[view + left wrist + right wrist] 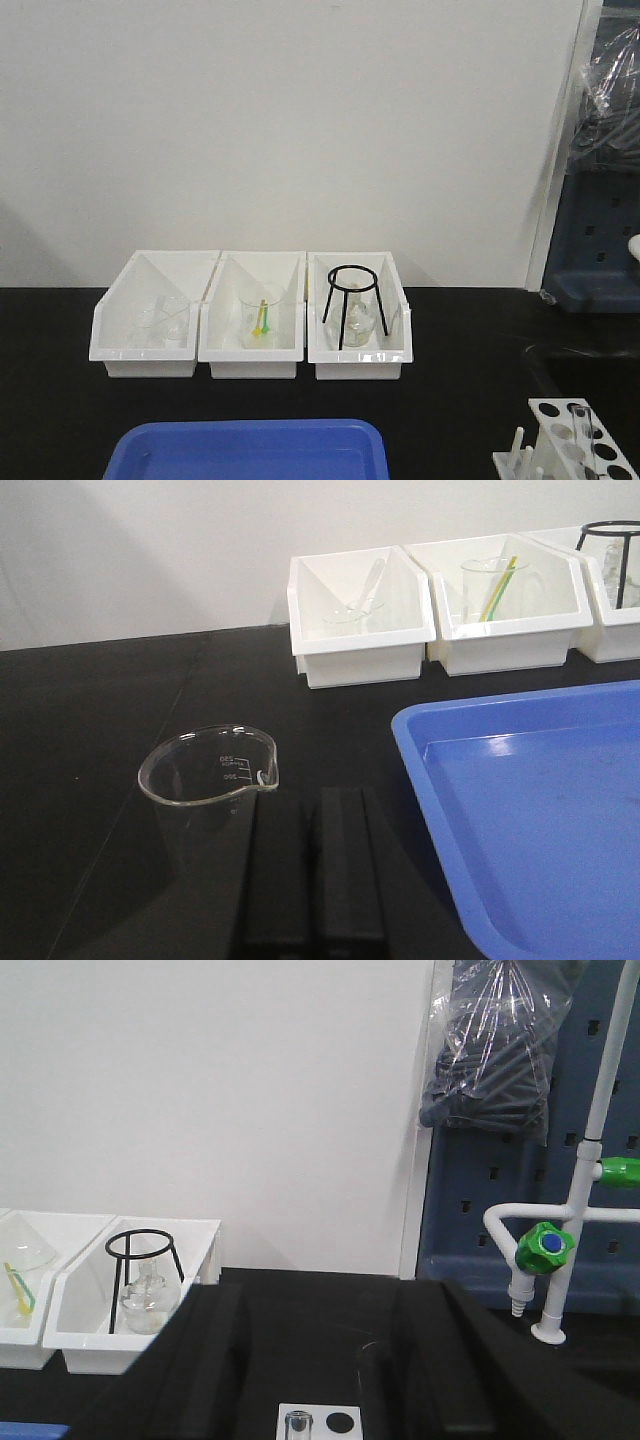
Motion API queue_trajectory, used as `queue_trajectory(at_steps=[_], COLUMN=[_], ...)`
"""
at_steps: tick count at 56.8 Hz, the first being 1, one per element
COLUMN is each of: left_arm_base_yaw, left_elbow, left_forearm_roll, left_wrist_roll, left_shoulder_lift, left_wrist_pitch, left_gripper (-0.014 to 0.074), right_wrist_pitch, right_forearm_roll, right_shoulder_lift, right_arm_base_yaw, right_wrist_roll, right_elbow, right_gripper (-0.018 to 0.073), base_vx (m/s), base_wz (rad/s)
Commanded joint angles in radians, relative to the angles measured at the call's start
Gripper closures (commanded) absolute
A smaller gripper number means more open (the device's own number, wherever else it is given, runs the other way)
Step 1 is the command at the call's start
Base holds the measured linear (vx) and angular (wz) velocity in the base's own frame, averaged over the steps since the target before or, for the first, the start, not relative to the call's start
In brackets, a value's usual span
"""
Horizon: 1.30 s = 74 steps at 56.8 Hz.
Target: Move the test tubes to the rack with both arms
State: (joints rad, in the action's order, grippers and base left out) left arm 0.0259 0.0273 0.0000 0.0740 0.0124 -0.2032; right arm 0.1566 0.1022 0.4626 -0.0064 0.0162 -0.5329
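Note:
The white rack [575, 445] stands at the front right corner of the black bench, with one clear test tube [579, 420] upright in it. In the right wrist view the rack [335, 1415] sits low between my fingers, and the test tube [297, 1425] fills its left hole. My right gripper [325, 1298] is open, fingers spread wide short of the rack, gripping nothing. My left gripper [312, 798] is shut with nothing between its fingers, low over the bench between a glass beaker [205, 780] and the blue tray [520, 810]. Neither arm shows in the front view.
Three white open-fronted bins [250, 340] line the back of the bench; the right one holds a black tripod ring [350, 300] and a flask. The blue tray [250, 450] lies at the front centre. A tap with green knobs [545, 1250] stands at the far right.

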Motion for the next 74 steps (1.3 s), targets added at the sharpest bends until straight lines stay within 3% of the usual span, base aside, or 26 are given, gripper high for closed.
queue_trajectory(at_steps=[1, 17, 24, 32, 47, 56, 61, 74], left_arm_base_yaw=[0.001, 0.001, 0.001, 0.001, 0.001, 0.001, 0.001, 0.001], left_elbow=[-0.025, -0.026, -0.026, -0.026, -0.026, -0.026, -0.026, -0.026], left_forearm_roll=[0.0, 0.0, 0.0, 0.0, 0.0, 0.0, 0.0, 0.0], left_wrist_roll=[-0.005, -0.005, -0.005, -0.005, -0.005, -0.005, -0.005, -0.005], left_shoulder_lift=[0.013, 0.013, 0.013, 0.013, 0.013, 0.012, 0.013, 0.013], left_wrist_pitch=[0.075, 0.076, 0.076, 0.076, 0.076, 0.077, 0.075, 0.076], left_gripper=[0.0601, 0.0601, 0.0601, 0.0601, 0.0601, 0.0601, 0.0601, 0.0601], right_wrist_pitch=[-0.079, -0.073, -0.01, -0.009, -0.25, -0.319, -0.204, -0.201], right_forearm_roll=[0.005, 0.003, -0.007, -0.021, -0.071, -0.07, -0.072, -0.071], right_shoulder_lift=[0.004, -0.014, -0.062, -0.129, -0.338, -0.496, -0.473, -0.482], right_arm_base_yaw=[-0.005, -0.005, -0.005, -0.005, -0.004, -0.004, -0.004, -0.004], right_wrist_roll=[-0.005, -0.005, -0.004, -0.003, -0.001, -0.001, -0.002, -0.002], right_elbow=[-0.028, -0.028, -0.028, 0.057, 0.399, 0.585, 0.569, 0.577], right_gripper=[0.0153, 0.0155, 0.0191, 0.0298, 0.0576, 0.0573, 0.0572, 0.0571], base_vx=[0.0, 0.0, 0.0, 0.0, 0.0, 0.0, 0.0, 0.0], base_wz=[0.0, 0.0, 0.0, 0.0, 0.0, 0.0, 0.0, 0.0])
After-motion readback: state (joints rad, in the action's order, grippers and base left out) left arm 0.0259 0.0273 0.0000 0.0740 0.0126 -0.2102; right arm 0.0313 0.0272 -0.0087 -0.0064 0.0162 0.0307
